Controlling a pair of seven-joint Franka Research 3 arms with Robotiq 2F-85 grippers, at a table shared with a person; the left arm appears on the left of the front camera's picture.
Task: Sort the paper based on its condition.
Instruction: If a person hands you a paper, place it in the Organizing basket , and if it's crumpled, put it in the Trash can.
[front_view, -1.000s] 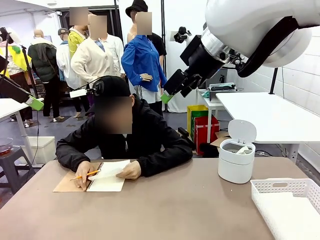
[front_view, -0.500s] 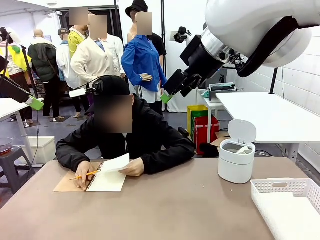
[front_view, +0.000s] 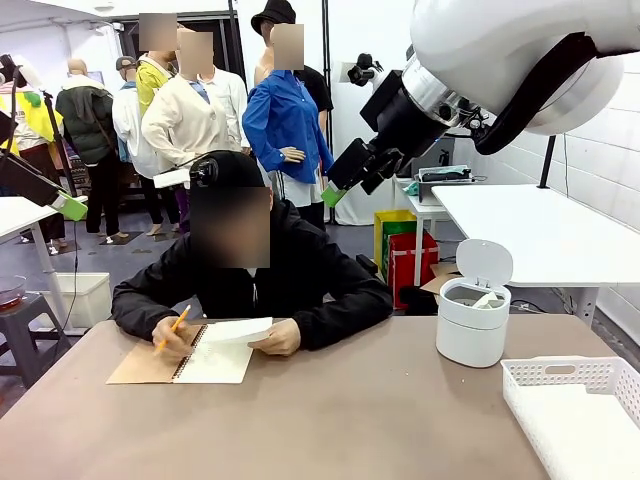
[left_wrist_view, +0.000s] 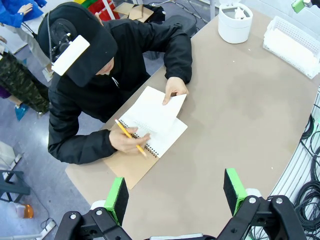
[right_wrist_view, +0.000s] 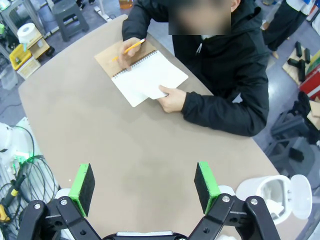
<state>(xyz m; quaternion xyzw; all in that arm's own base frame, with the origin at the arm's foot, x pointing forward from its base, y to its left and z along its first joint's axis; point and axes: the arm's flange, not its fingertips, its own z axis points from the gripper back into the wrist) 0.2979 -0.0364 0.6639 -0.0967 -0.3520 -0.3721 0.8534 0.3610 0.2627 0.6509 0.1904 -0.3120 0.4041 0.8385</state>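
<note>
- Both my end effectors hang well above the table (front_view: 330, 420) in the front view: my right end effector (front_view: 335, 193) beyond the person (front_view: 290, 270), my left end effector (front_view: 70, 207) at the picture's left edge. From here I cannot tell how their jaws stand. One hand (front_view: 280, 340) holds a paper sheet (front_view: 235, 330) raised off the notebook (front_view: 215, 368). The other hand (front_view: 168, 338) grips a pencil (front_view: 176, 326). On my right, a white bin (front_view: 472, 335) stands with its lid up, near a white basket (front_view: 570, 375).
- Left wrist view: my left end effector (left_wrist_view: 176, 195) is released, jaws wide, nothing between them. The paper sheet (left_wrist_view: 150, 107) is on the open notebook at the person's side, a hand on its corner.
- Right wrist view: my right end effector (right_wrist_view: 144, 187) is released and empty. The paper sheet (right_wrist_view: 150, 75) is at the table's far side, a hand at its edge.
</note>
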